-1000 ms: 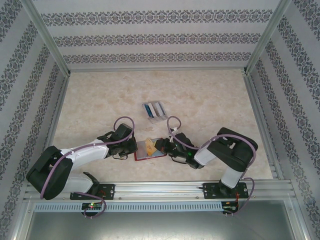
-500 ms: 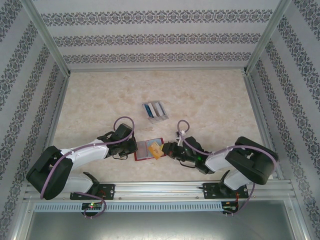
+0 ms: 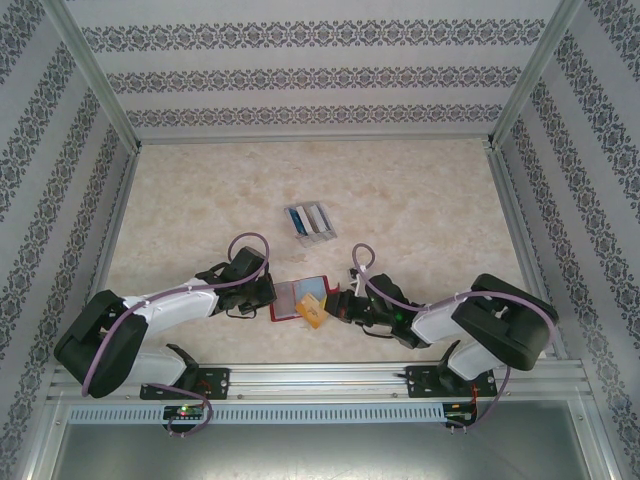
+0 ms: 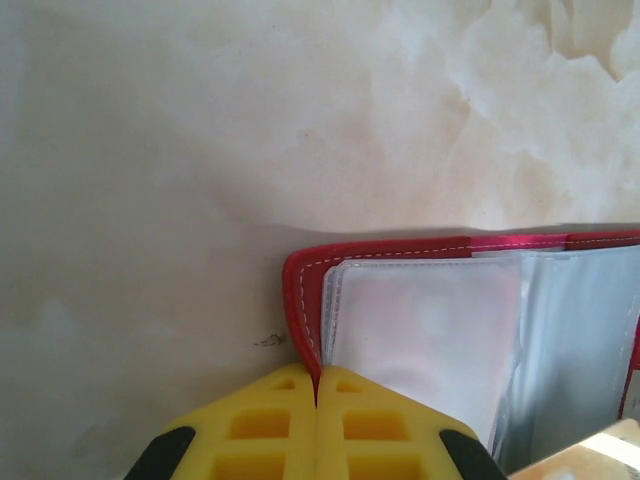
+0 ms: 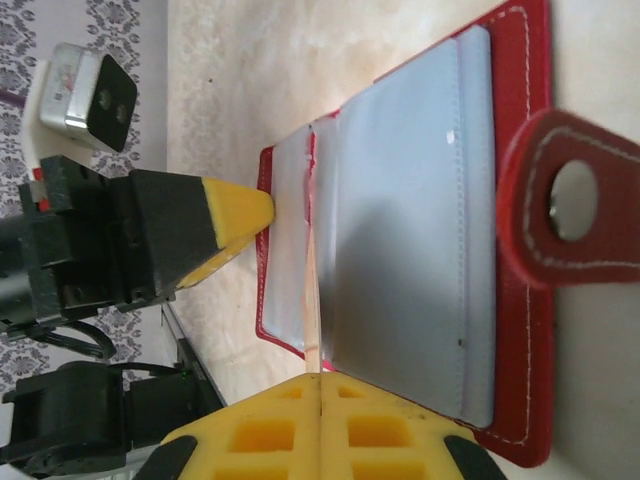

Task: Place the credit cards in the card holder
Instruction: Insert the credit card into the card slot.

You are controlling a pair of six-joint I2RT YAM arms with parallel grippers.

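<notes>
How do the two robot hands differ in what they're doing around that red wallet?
The left gripper is clamped on the red card holder itself, at its edge, while the right gripper pinches an orange-yellow card. The left gripper sits at the holder's left side. The right gripper comes in from the right, holding its card tilted over the clear pockets. Both grippers are shut and have yellow fingers.

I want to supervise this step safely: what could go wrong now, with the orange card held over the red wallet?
1. The right claw pinches the orange card over the card holder; it might miss a pocket opening and skid off.
2. The left claw clamps only the holder's red rim, so a hard push could twist or drag it.
</notes>
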